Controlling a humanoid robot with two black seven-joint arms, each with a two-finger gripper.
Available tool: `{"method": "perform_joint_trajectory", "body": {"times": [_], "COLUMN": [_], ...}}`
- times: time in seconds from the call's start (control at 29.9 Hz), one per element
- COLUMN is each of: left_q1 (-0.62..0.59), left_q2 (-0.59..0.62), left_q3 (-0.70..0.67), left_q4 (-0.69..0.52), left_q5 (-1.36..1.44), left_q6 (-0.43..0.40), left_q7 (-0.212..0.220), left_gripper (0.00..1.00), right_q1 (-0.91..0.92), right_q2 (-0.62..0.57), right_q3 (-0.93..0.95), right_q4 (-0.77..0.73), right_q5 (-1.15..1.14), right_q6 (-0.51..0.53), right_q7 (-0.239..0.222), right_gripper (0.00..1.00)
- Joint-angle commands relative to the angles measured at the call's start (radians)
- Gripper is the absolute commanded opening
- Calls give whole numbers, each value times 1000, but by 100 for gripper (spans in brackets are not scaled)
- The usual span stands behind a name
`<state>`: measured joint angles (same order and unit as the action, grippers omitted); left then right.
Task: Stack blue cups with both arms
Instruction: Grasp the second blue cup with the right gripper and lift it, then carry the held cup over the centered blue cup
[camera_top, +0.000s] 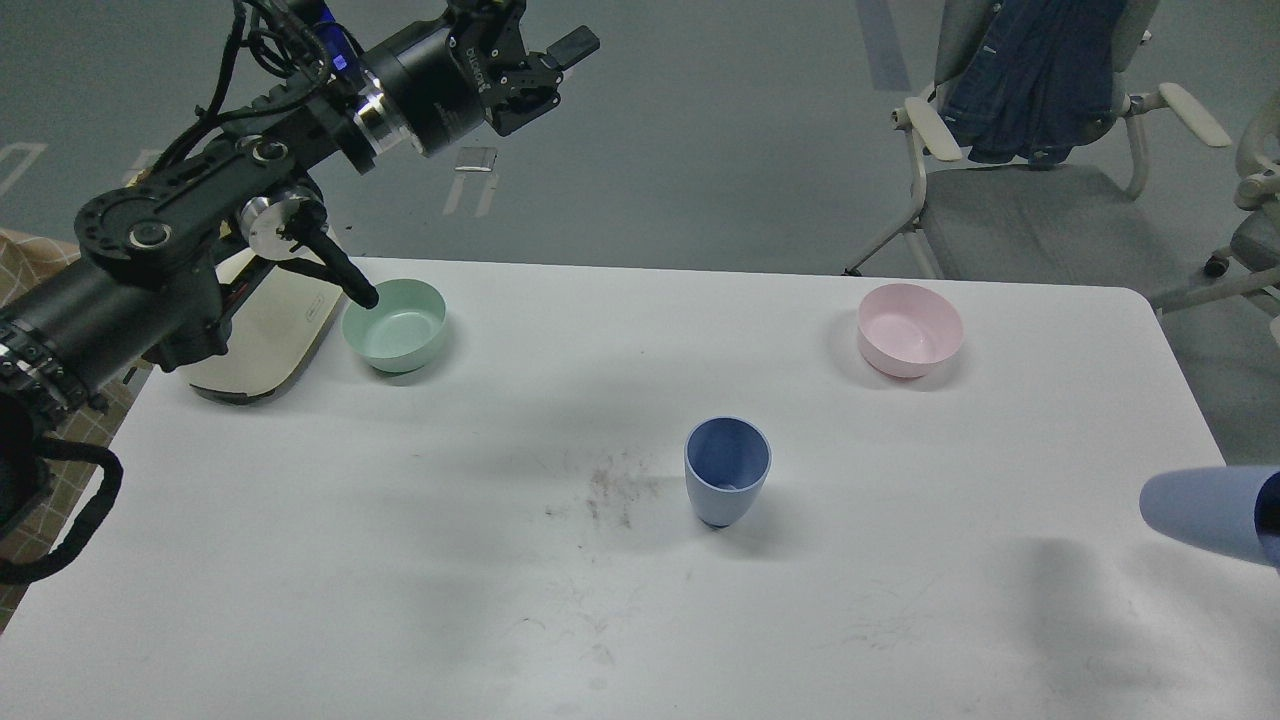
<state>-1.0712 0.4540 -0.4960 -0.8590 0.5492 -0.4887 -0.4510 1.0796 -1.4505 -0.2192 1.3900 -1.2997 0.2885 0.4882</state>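
One blue cup stands upright, mouth up, near the middle of the white table. The second blue cup hangs at the right edge of the view, tipped on its side with its base pointing left, lifted above the table with its shadow below. My right gripper holds it by the rim and is almost wholly past the view's edge. My left gripper is raised high beyond the table's far left, fingers apart and empty, far from both cups.
A mint-green bowl sits at the far left, right by my left arm's elbow. A pink bowl sits at the far right. A flat beige device lies at the left edge. Office chairs stand behind the table.
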Motion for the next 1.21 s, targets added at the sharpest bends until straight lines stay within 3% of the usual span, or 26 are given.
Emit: {"method": "perform_joint_trajectory", "body": {"times": [0.0,0.2,0.37,0.7,1.17], "left_q1": [0,0,-1,0,0], "left_q2": [0,0,3,2,2], "left_q3": [1,1,1,1,1], "left_q4": [0,0,0,0,0], "left_q5": [2,2,2,2,0], "left_q6": [0,0,0,0,0], "left_q7": [2,2,3,5,5], "left_gripper": [97,97,97,97,97], "right_q1": [132,377,509,806,801], "right_q2": [33,229,407,821,1018], "right_q3": [50,41,34,-298,-371], "right_q4": [0,-26,-58,-51,-52], "right_q5": [-126,-199,-202,-182,-179], "right_q6": [82,193,200,200,200], "right_q7": [1,1,1,1,1], "right_gripper": [0,0,0,0,0]}}
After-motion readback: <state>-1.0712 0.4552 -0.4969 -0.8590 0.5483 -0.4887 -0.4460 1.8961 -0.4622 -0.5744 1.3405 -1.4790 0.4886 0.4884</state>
